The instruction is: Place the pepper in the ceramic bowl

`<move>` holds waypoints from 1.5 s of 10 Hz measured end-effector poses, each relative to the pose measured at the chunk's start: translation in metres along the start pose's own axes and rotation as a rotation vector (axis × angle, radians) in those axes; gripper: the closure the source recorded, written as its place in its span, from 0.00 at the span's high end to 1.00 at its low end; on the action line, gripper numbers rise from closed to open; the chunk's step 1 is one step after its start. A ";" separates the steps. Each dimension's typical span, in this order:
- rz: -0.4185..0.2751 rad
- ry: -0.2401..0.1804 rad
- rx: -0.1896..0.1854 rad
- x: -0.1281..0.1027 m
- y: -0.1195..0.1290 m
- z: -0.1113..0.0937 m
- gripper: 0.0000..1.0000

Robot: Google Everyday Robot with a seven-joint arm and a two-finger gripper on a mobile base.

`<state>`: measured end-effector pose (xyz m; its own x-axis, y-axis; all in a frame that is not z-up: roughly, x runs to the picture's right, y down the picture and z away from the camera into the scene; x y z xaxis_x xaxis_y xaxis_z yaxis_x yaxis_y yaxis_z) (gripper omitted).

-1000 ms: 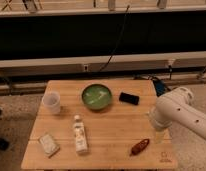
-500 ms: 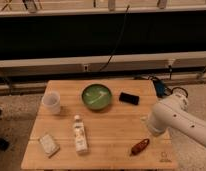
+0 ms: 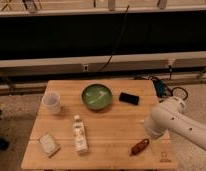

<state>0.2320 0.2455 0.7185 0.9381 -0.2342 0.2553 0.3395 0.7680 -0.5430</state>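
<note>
The pepper (image 3: 139,147), at lower right, lies just below-left of the gripper (image 3: 149,132) (grip state: cannot tell), its long axis slanting up-right.

Dark red-brown pepper (image 3: 139,147); green ceramic bowl (image 3: 96,96), pale whitish streaks inside; light wooden desk (image 3: 116,131); translucent white cup (image 3: 51,101); black rectangle (image 3: 129,98); white gripper (image 3: 151,131) just beside the pepper.

Bare table (image 3: 121,125) between pepper (image 3: 139,147) and ceramic bowl (image 3: 96,96); gripper hidden under arm (image 3: 168,120)

Claw unseen behind white arm (image 3: 172,120)
</note>
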 end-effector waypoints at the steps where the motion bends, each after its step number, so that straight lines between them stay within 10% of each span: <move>1: -0.012 -0.002 -0.004 0.000 0.001 0.003 0.80; 15: -0.169 -0.007 -0.041 0.001 0.013 0.032 0.80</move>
<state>0.2354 0.2742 0.7375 0.8671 -0.3531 0.3513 0.4946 0.6935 -0.5239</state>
